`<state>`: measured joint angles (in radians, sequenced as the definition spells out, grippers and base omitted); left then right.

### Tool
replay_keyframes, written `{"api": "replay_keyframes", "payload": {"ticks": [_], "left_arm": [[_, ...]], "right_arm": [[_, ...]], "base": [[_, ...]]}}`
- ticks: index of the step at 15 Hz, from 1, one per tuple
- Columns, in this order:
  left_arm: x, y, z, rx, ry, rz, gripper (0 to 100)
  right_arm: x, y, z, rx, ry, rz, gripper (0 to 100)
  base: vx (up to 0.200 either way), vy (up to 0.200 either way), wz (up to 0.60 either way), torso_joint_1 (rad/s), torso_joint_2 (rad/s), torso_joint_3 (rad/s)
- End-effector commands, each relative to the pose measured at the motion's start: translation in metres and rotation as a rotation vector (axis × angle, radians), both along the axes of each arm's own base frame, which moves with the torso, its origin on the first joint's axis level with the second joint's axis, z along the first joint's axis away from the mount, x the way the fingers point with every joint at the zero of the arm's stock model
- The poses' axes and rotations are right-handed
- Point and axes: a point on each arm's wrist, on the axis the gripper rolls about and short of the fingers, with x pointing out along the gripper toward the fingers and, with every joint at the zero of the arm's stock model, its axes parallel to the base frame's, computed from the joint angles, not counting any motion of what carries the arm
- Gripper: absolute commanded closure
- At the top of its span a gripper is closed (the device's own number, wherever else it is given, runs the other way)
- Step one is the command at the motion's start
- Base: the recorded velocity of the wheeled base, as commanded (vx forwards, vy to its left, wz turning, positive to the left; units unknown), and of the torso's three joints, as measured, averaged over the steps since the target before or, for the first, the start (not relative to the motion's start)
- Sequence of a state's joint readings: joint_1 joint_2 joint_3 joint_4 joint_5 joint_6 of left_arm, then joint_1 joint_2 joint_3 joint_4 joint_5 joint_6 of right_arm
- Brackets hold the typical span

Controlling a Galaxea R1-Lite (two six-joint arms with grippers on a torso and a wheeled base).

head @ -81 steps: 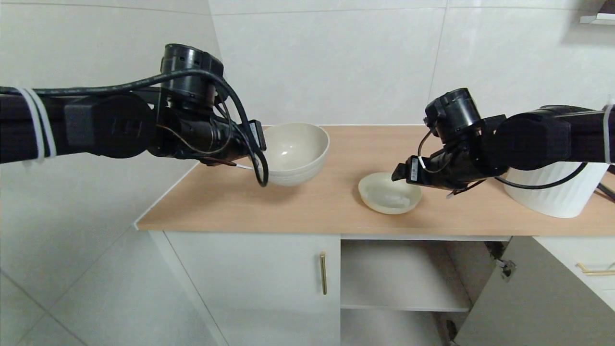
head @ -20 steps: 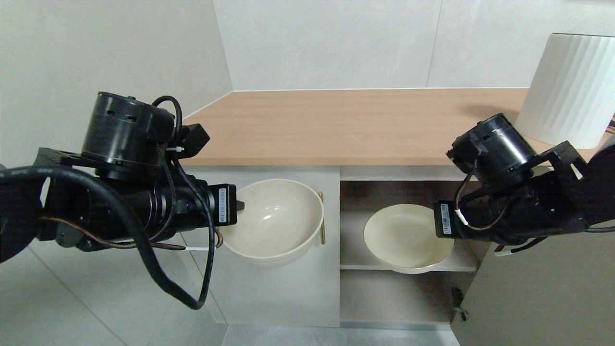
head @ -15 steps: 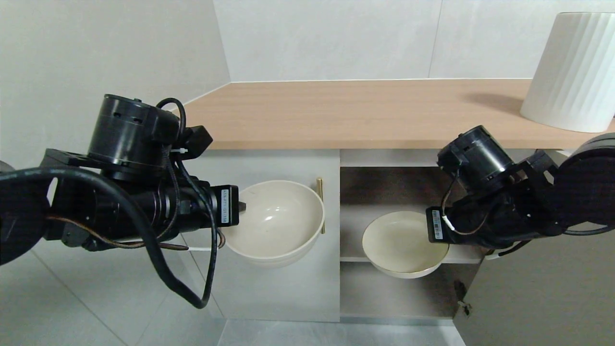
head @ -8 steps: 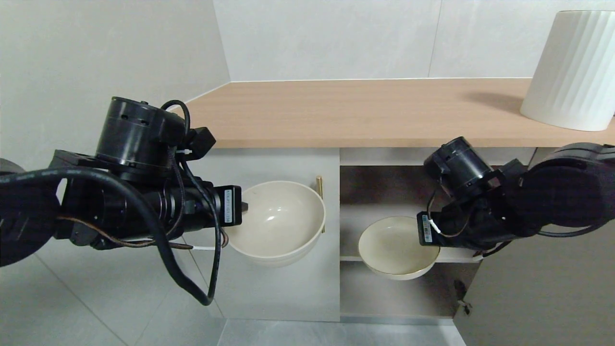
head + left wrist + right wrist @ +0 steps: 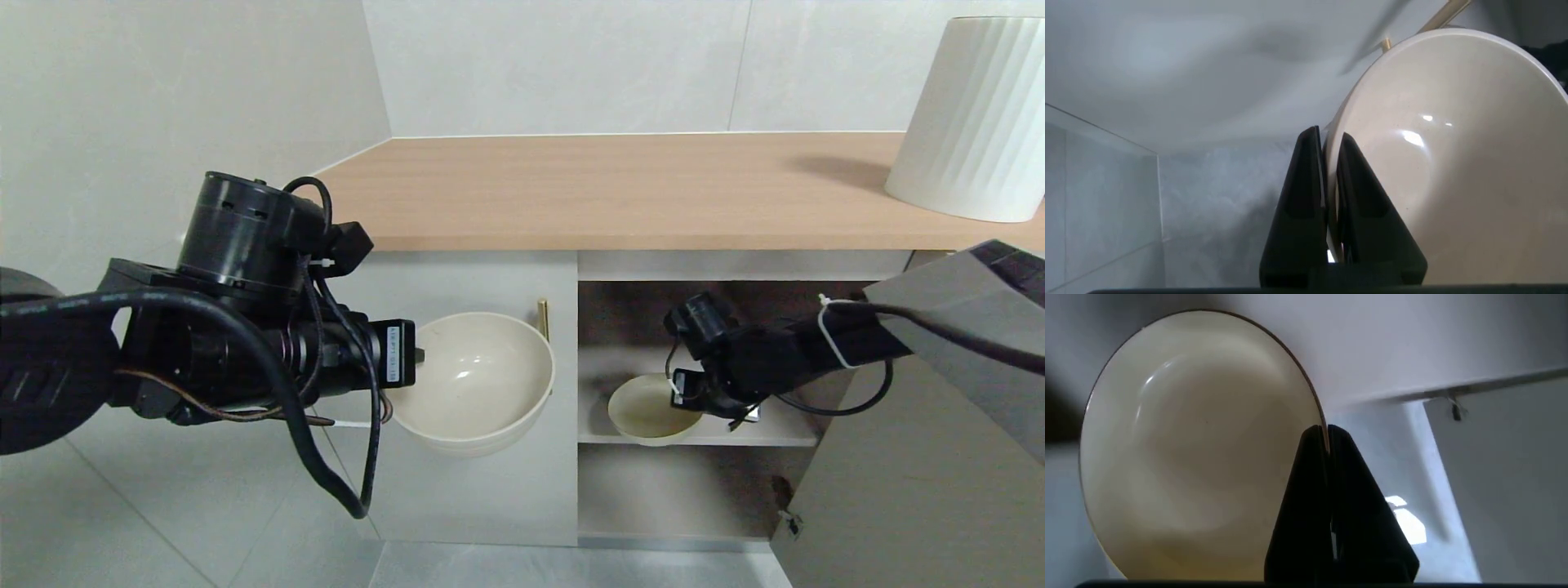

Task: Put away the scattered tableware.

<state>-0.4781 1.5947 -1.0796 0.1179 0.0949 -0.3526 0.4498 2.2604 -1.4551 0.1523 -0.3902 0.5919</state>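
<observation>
Wooden desk above open shelf. The right claw clamps plate at its 3 o'clock; left claw clamps bowl at its 9 o'clock.

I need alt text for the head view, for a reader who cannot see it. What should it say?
The right gripper holds a shallow cream dish by its rim inside the open cabinet, at shelf level, while the left gripper holds a large cream bowl in front of the closed door. A white ribbed container stands on the wooden countertop.
</observation>
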Motion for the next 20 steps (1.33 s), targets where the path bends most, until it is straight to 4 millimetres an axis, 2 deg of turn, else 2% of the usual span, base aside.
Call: {"api": "replay_keyframes", "payload": {"ticks": [1, 6, 11, 13, 19, 20], "left_arm": [[0.001, 0.0, -0.001, 0.001, 0.002, 0.001, 100], [0.0, 0.0, -0.001, 0.001, 0.002, 0.0, 100], [0.0, 0.0, -0.001, 0.001, 0.002, 0.0, 100], [0.0, 0.0, 0.0, -0.001, -0.001, 0.0, 100], [0.0, 0.0, 0.0, 0.0, 0.001, 0.002, 100], [0.0, 0.0, 0.0, -0.002, 0.0, 0.001, 100]], "right_arm": [[0.018, -0.007, -0.04, -0.014, 0.034, -0.045, 100], [0.042, -0.018, -0.067, -0.075, -0.023, -0.138, 100], [0.056, -0.026, -0.071, -0.084, -0.052, -0.18, 100], [0.064, -0.029, -0.066, -0.072, -0.08, -0.194, 100], [0.068, -0.028, -0.067, -0.076, -0.091, -0.199, 100], [0.069, -0.028, -0.065, -0.071, -0.098, -0.2, 0]], "base": [[0.0, 0.0, 0.0, 0.0, 0.0, 0.0], [0.0, 0.0, 0.0, 0.0, 0.0, 0.0], [0.0, 0.0, 0.0, 0.0, 0.0, 0.0], [0.0, 0.0, 0.0, 0.0, 0.0, 0.0], [0.0, 0.0, 0.0, 0.0, 0.0, 0.0], [0.0, 0.0, 0.0, 0.0, 0.0, 0.0]]}}
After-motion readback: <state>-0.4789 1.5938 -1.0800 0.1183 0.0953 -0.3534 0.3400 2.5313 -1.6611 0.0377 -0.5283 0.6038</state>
